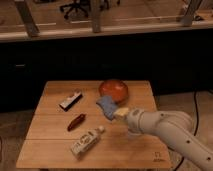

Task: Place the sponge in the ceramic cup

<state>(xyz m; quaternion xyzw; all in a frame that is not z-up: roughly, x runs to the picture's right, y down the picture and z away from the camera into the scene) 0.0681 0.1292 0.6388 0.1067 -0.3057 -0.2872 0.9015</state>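
While clamping sponge (104, 105), end effector (114, 113) hovers beside bowl (113, 89).

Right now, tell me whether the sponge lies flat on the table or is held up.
Held up: the sponge sits tilted in the shut tool, near the red bowl, above the table.

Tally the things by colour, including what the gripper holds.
Red: 2 (bowl, dark red piece)
White: 1 (bottle)
Black-and-white: 1 (brush)
Blue: 1 (sponge, held in the gripper just in front of the bowl)
Clear: 1 (pale object partly behind the arm)
Total: 6
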